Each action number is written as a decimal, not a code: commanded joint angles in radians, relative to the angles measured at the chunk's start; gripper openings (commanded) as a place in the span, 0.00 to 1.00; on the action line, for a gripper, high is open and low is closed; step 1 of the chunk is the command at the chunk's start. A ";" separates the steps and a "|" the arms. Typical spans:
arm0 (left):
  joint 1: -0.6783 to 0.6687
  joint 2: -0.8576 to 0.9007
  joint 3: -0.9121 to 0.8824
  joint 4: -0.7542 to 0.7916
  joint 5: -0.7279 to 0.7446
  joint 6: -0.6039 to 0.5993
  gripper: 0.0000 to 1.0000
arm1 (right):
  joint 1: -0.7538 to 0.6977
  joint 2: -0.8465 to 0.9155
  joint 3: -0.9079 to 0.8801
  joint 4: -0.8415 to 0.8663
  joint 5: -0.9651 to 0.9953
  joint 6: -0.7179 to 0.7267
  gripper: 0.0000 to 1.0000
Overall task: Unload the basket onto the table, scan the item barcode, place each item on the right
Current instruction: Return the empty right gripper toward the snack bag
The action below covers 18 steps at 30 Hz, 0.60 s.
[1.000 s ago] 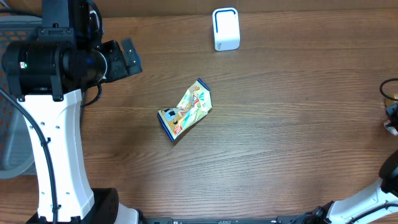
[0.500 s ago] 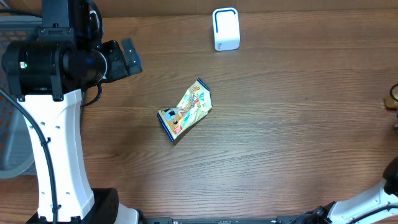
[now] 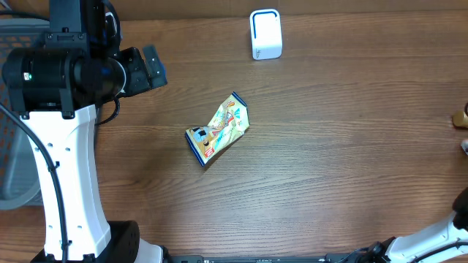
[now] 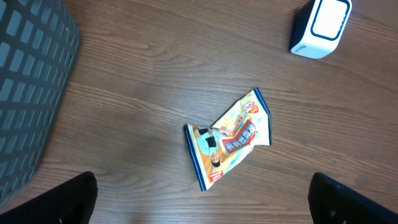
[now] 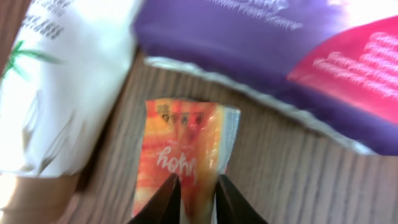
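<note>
A blue-edged snack packet lies flat mid-table, also in the left wrist view. The white barcode scanner stands at the far edge. My left gripper hangs high above the table, wide open and empty, left of the packet. In the right wrist view my right gripper hovers over an orange packet. Its jaws stand a narrow gap apart, and the packet shows through the gap. The overhead view shows only this gripper's arm, at the bottom right.
A white tube lies left of the orange packet and a purple bag beyond it. A grey mesh basket stands at the table's left side.
In the overhead view the right arm's end has slid off past the right edge. The left arm, snack packet and scanner have not moved.
</note>
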 commanded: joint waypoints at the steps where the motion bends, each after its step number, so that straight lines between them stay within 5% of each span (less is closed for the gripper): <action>1: 0.004 -0.013 0.002 0.003 -0.003 -0.010 1.00 | 0.010 0.003 -0.006 0.011 -0.026 0.002 0.24; 3: 0.004 -0.013 0.002 0.003 -0.003 -0.010 1.00 | 0.009 0.003 -0.005 0.012 -0.026 0.002 0.34; 13: 0.004 -0.013 0.002 0.003 -0.003 -0.010 1.00 | 0.011 -0.042 0.092 -0.100 -0.004 -0.005 0.49; 16: 0.004 -0.013 0.002 0.003 -0.003 -0.010 1.00 | 0.016 -0.096 0.140 -0.147 -0.052 -0.001 0.64; 18: 0.004 -0.013 0.002 0.003 -0.003 -0.010 1.00 | 0.016 -0.144 0.188 -0.187 -0.138 -0.002 0.83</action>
